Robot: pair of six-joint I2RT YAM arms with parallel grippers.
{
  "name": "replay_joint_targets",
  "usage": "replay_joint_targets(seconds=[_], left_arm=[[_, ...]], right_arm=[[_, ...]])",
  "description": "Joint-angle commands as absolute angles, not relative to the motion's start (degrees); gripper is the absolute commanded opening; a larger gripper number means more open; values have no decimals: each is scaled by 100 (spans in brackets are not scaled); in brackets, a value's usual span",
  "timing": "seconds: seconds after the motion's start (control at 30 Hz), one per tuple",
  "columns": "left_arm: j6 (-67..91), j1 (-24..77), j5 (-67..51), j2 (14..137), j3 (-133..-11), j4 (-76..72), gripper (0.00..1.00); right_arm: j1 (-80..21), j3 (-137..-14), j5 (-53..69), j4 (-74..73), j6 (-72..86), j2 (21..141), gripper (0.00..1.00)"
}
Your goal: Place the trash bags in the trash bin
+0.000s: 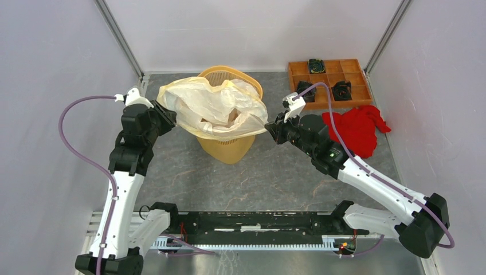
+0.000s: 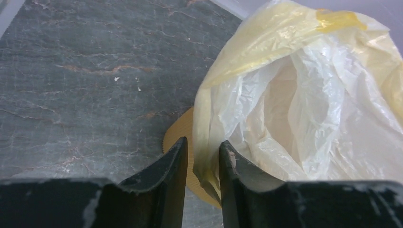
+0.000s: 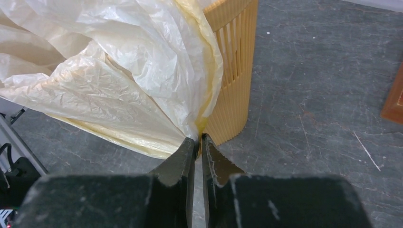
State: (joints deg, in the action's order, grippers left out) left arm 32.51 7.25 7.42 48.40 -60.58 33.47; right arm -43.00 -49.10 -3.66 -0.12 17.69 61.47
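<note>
The trash bag, crinkly cream-white plastic with a yellowish tint, is spread over the mouth of the orange-yellow lattice trash bin at the back middle of the table. My right gripper is at the bag's right corner. In the right wrist view this gripper is shut on the bag's edge, beside the bin's wall. My left gripper is at the bag's left side. In the left wrist view its jaws stand apart around a fold of the bag, above the bin.
A flat orange compartment tray holding dark parts sits at the back right. A red cloth lies just in front of it, under my right arm. White walls close in the left, right and back sides. A black rail runs along the near edge.
</note>
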Motion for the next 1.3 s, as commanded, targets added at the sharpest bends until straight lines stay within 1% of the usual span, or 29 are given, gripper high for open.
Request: replay_joint_targets(seconds=[0.0,0.07,0.13,0.2,0.23,0.3,0.33,0.4,0.43,0.47,0.6,0.67,0.73,0.8,0.87,0.93,0.97,1.0,1.03,1.07,1.13,1.17,1.2,1.23,1.27], left_arm=[[2676,250,258,4906,-6299,3067,37],[2589,145,391,5066,-6406,3063,36],[2594,111,294,5348,-6534,3078,33],[2618,97,128,5565,-6550,3046,27],[2607,97,77,5627,-6529,3027,26],[2518,96,28,5688,-6446,2969,25],[2495,90,27,5701,-6402,2956,25],[2463,96,-77,5728,-6321,2945,26],[2461,92,-116,5730,-6290,2940,26],[2453,93,-129,5726,-6259,2935,26],[2481,88,-185,5683,-6189,2898,26],[2523,88,-255,5680,-6197,2883,26],[2555,88,-315,5670,-6188,2857,26],[2558,88,-310,5676,-6179,2862,25],[2549,88,-318,5671,-6174,2889,24],[2541,88,-344,5646,-6157,2899,24],[2536,88,-343,5624,-6153,2907,24],[2532,88,-347,5603,-6152,2917,24],[2523,88,-339,5582,-6146,2922,24],[2523,88,-332,5567,-6144,2928,24],[2522,88,-350,5556,-6146,2940,23],[2522,88,-366,5549,-6152,2950,23],[2522,88,-369,5540,-6152,2956,22],[2515,88,-373,5531,-6152,2972,22],[2502,88,-380,5514,-6152,2980,22]], right_arm=[[-4287,-4952,-801,-194,1592,6190,13],[-4277,-4997,-803,-271,1581,6248,14],[-4280,-5156,-622,-422,1481,6295,21],[-4281,-5366,-582,-720,1431,6311,35],[-4283,-5482,-636,-928,1369,6319,41],[-4280,-5780,-826,-1339,1119,6302,56],[-4276,-5887,-900,-1483,941,6267,61],[-4287,-6086,-1098,-1632,682,6166,78],[-4276,-6233,-1263,-1726,622,6130,89],[-4235,-6425,-1458,-1816,615,6122,97],[-4018,-7129,-1136,-1887,337,6302,98],[-3790,-7374,-640,-1737,169,6456,98],[-3450,-7495,430,-1368,141,6574,98],[-3137,-7491,1564,-881,267,6641,92],[-2972,-7520,2382,-463,455,6740,88],[-2961,-7685,3033,-328,480,6871,87],[-2959,-7708,3217,-258,493,6892,89],[-2950,-7708,3134,-200,540,6904,95],[-2949,-7711,2881,-152,582,6927,98],[-2953,-7762,2659,-143,587,6998,98],[-2917,-7949,2610,-178,440,7244,98],[-2878,-8036,2685,-150,414,7415,94],[-2820,-8164,2810,-125,452,7580,89],[-2760,-8269,2980,-98,522,7779,81],[-2706,-8430,3221,-67,640,7973,72]])
